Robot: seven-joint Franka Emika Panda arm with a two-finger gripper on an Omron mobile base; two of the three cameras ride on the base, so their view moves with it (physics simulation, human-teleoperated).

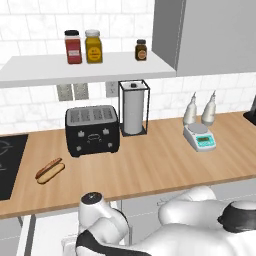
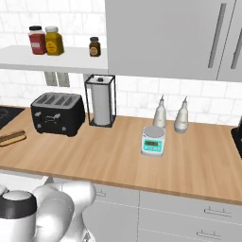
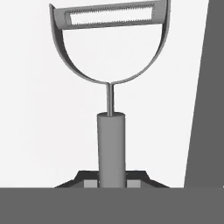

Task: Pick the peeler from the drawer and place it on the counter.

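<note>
Tool (image 3: 111,183) is clamped on the peeler (image 3: 111,131). In the hand view the two dark fingertips (image 3: 87,178) sit either side of the base of the grey cylindrical handle, touching it. Handle runs straight away from the tool up the middle of that view, then a thin stem, then the rounded loop head with the serrated slotted blade across the far end. Peeler is centred between the fingers, in line with the tool axis, not skewed.

Behind the peeler: flat white surface of the drawer (image 3: 39,109). A dark grey band runs down the right edge of the hand view; can't tell what it is. Can't tell whether the peeler touches the drawer floor or is just off it.

Left base view: arm is folded low below the front edge of the worktop (image 1: 150,165), with a bit of white drawer (image 1: 47,235) at lower left beside it.

On the worktop, well apart from the tool: black toaster (image 1: 92,130), hot dog (image 1: 50,170) in front-left of it near the stovetop (image 1: 10,165), paper towel holder (image 1: 133,107) just right of the toaster, small scale (image 1: 200,136) with two bottles (image 1: 200,110) behind it. Three jars (image 1: 83,46) on the wall shelf (image 1: 75,67).
</note>
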